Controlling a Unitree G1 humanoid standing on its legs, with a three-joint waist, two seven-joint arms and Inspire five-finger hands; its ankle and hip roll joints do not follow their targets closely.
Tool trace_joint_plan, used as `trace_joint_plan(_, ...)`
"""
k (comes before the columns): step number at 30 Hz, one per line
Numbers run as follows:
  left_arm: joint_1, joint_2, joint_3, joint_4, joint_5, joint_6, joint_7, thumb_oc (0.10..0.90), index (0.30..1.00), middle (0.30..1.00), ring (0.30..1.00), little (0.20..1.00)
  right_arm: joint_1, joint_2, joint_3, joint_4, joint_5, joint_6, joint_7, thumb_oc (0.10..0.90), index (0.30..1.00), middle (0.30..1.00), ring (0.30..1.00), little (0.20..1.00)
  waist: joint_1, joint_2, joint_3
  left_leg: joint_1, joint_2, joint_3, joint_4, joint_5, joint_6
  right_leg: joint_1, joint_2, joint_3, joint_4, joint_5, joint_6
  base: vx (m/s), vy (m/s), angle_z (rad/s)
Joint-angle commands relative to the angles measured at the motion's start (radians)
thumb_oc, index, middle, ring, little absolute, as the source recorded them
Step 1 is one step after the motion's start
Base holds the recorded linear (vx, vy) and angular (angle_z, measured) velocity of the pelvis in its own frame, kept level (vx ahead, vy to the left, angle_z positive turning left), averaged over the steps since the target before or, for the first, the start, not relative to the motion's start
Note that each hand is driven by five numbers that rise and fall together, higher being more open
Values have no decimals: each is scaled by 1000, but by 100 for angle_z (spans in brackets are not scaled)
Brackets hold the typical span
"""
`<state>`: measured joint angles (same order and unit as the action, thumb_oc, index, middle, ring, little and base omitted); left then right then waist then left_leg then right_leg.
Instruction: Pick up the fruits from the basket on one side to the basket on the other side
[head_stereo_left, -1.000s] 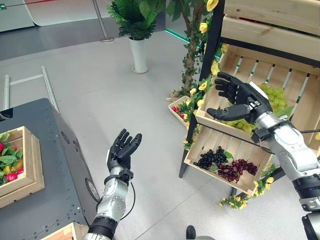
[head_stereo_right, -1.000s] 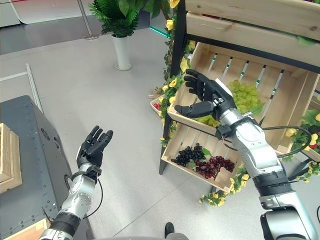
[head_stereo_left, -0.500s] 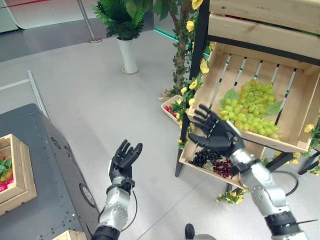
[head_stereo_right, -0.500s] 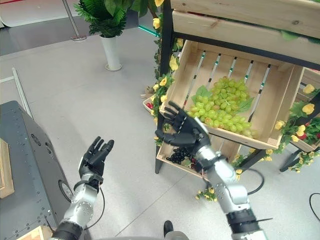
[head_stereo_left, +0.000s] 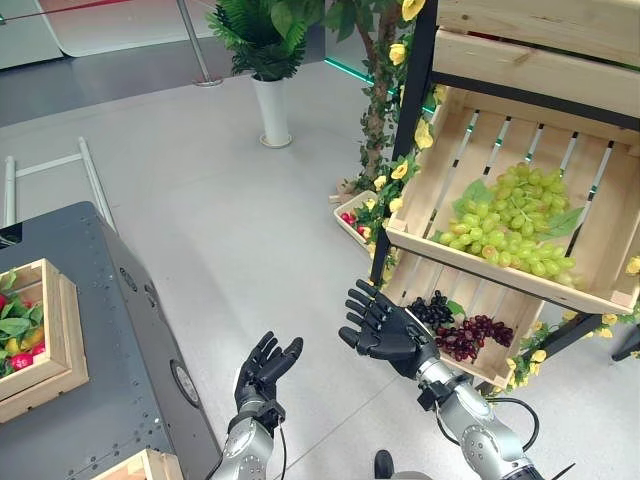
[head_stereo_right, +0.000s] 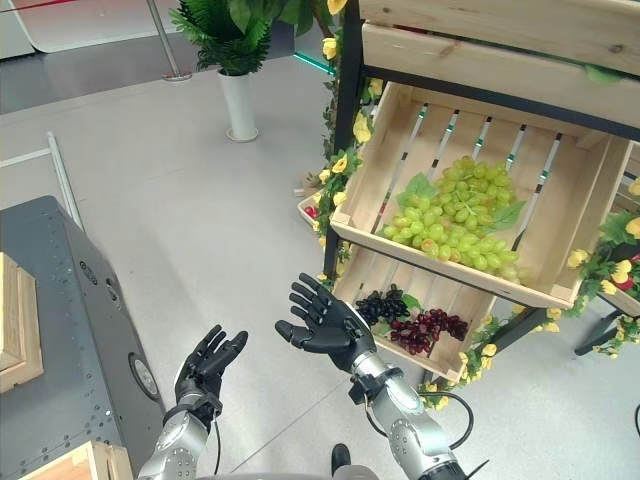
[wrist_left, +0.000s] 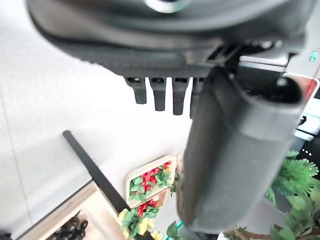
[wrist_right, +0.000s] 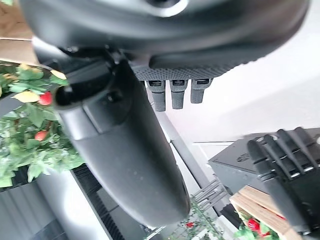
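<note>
A tilted wooden crate (head_stereo_left: 600, 240) on the shelf rack at the right holds a heap of green grapes (head_stereo_left: 510, 225). Below it a lower crate (head_stereo_left: 495, 372) holds dark and red grapes (head_stereo_left: 462, 335). At the left, a wooden basket (head_stereo_left: 62, 360) with red fruit and leaves (head_stereo_left: 15, 335) sits on the dark table (head_stereo_left: 100, 400). My right hand (head_stereo_left: 385, 328) hovers open, palm up, in front of the lower crate, holding nothing. My left hand (head_stereo_left: 262, 368) is open and empty, high over the floor beside the table.
A small tray of red berries (head_stereo_left: 352, 222) lies on the floor by the rack's black leg (head_stereo_left: 400, 150). Yellow flowers and vines climb the rack. A potted plant in a white vase (head_stereo_left: 272, 110) stands behind. Open grey floor lies between table and rack.
My right hand has dropped from the green-grape crate's front edge to in front of the lower crate. The left hand has sunk lower. The camera shifted.
</note>
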<state>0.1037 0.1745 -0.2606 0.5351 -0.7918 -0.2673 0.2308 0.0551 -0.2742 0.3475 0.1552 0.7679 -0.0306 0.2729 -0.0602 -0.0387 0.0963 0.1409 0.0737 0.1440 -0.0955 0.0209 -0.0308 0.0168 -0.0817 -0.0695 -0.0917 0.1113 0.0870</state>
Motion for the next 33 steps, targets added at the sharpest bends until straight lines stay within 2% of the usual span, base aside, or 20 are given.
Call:
trace_joint_plan(1, -108, 25, -26, 31, 107, -110, -21, 800, 900, 900, 900, 900, -67, 63, 23, -4, 64, -106, 16, 800, 900, 900, 900, 900, 24, 2, 1, -15, -47, -50, 8, -24, 31, 84, -35, -45, 5, -12, 15, -6, -6, 5)
trace_joint_plan(2, -111, 26, -32, 43, 130, -109, -15, 800, 900, 900, 900, 900, -67, 67, 34, 22, 34, -117, 2, 800, 900, 900, 900, 900, 28, 4, 3, -17, -51, -57, 8, -22, 34, 85, -35, -53, 15, -19, 14, -22, -6, 5)
trace_joint_plan(4, -114, 34, -48, 62, 170, -90, -3, 800, 900, 900, 900, 900, -70, 80, 52, 74, 11, -116, -18, 800, 900, 900, 900, 900, 36, 11, 12, -28, -56, -69, 8, -11, 45, 57, -32, -71, 119, -51, 13, -46, -15, 10)
trace_joint_plan(6, -116, 41, -53, 78, 179, -75, -1, 800, 900, 900, 900, 900, -75, 93, 57, 115, -1, -102, -22, 800, 900, 900, 900, 900, 37, 16, 26, -35, -58, -79, 8, -1, 55, 7, -34, -68, 232, -43, 27, -56, -94, 16)
trace_joint_plan(7, -128, 45, -48, 108, 173, -58, -24, 800, 900, 900, 900, 900, -72, 104, 57, 163, -5, -110, -31, 800, 900, 900, 900, 900, 29, 25, 44, -41, -56, -111, 8, 12, 60, -47, -38, -26, 337, -26, 34, -76, -207, 22)
trace_joint_plan(8, -139, 45, -42, 134, 175, -40, -38, 800, 900, 900, 900, 900, -71, 113, 57, 197, -16, -117, -45, 800, 900, 900, 900, 900, 25, 30, 58, -44, -55, -138, 8, 21, 61, -70, -46, -1, 375, -14, 32, -69, -257, 49)
trace_joint_plan(10, -155, 40, -36, 181, 187, -26, -58, 800, 900, 900, 900, 900, -74, 126, 55, 253, -6, -102, -62, 800, 900, 900, 900, 900, 25, 35, 68, -53, -45, -173, 8, 32, 59, -71, -61, 31, 364, -11, 24, -42, -325, 69)
trace_joint_plan(12, -179, 26, -42, 253, 154, -12, -79, 800, 900, 900, 900, 900, -108, 142, 47, 392, -46, -104, -84, 800, 900, 900, 900, 900, 27, 36, 74, -60, -33, -245, 8, 39, 52, -48, -47, 87, 303, -42, 14, -6, -431, 85)
trace_joint_plan(14, -189, 15, -38, 326, 132, -19, -88, 800, 900, 900, 900, 900, -131, 142, 35, 513, -10, -66, -47, 800, 900, 900, 900, 900, 47, 28, 70, -71, -8, -275, 8, 49, 22, 12, -24, 68, 195, -99, -11, -14, -407, 121)
trace_joint_plan(16, -176, -20, -14, 369, 126, -15, -56, 800, 900, 900, 900, 900, -148, 151, 21, 582, -44, -9, -36, 800, 900, 900, 900, 900, 67, 17, 66, -98, 33, -250, 8, 84, -17, 58, -8, 57, 113, -95, -13, -59, -352, 72)
trace_joint_plan(18, -177, -47, -11, 412, 132, -13, -75, 800, 900, 900, 900, 900, -155, 148, 20, 647, -73, -25, -40, 800, 900, 900, 900, 900, 84, 6, 72, -131, 51, -202, 21, 99, -37, 88, -3, 36, 81, -93, -22, -113, -251, 24)
trace_joint_plan(19, -189, -60, -31, 440, 204, 0, -113, 800, 900, 900, 900, 900, -157, 139, 10, 694, -64, -46, -45, 800, 900, 900, 900, 900, 86, -6, 79, -163, 51, -136, 97, 84, -39, 104, -12, -5, 62, -83, -29, -236, -251, 50)
trace_joint_plan(20, -204, -71, -67, 467, 286, 3, -140, 800, 900, 900, 900, 900, -166, 126, -6, 749, -68, -57, -62, 800, 900, 900, 900, 900, 75, -19, 79, -184, 38, -66, 201, 34, -29, 103, -23, -43, 50, -71, -38, -261, -187, 75)
trace_joint_plan(22, -215, -75, -106, 482, 324, 20, -154, 800, 900, 900, 900, 900, -184, 104, -19, 816, -75, -57, -68, 800, 900, 900, 900, 900, 67, -28, 72, -176, -25, -24, 280, -61, 1, 91, -38, -84, 42, -57, -41, -242, -53, 140)
trace_joint_plan(23, -220, -69, -119, 511, 360, 52, -186, 800, 900, 900, 900, 900, -198, 89, -36, 865, -71, -36, -75, 800, 900, 900, 900, 900, 58, -13, 60, -139, -64, -13, 263, -95, 15, 82, -28, -99, 48, -59, -38, -183, 51, 122)
trace_joint_plan(24, -223, -65, -123, 524, 402, 69, -197, 800, 900, 900, 900, 900, -202, 88, -42, 882, -76, -22, -85, 800, 900, 900, 900, 900, 51, 0, 55, -111, -72, -9, 223, -90, 22, 77, -17, -102, 56, -63, -35, -102, 85, 53)
trace_joint_plan(26, -239, -47, -147, 564, 466, 86, -210, 800, 900, 900, 900, 900, -206, 89, -51, 930, -82, -14, -94, 800, 900, 900, 900, 900, 37, 28, 38, -61, -57, -24, 87, -39, 21, 71, 8, -92, 60, -70, -36, -21, 77, 29)
trace_joint_plan(28, -261, -28, -199, 614, 530, 138, -271, 800, 900, 900, 900, 900, -205, 102, -57, 965, -103, 21, -156, 800, 900, 900, 900, 900, 39, 43, 16, -59, -73, -92, 15, -2, 25, 62, 24, -84, 63, -68, -31, -45, 43, 18)
trace_joint_plan(30, -286, -22, -231, 655, 532, 127, -321, 800, 900, 900, 900, 900, -216, 111, -72, 1028, -120, 4, -157, 800, 900, 900, 900, 900, 32, 46, 6, -53, -79, -114, 8, -5, 31, 47, 27, -74, 66, -67, -24, -45, 31, 23)
trace_joint_plan(33, -275, -17, -206, 660, 486, 100, -345, 800, 900, 900, 900, 900, -212, 115, -65, 1034, -201, 6, -143, 800, 900, 900, 900, 900, 33, 45, 5, -37, -77, -106, 8, -8, 32, 53, 21, -70, 60, -63, -21, 18, 25, 31)
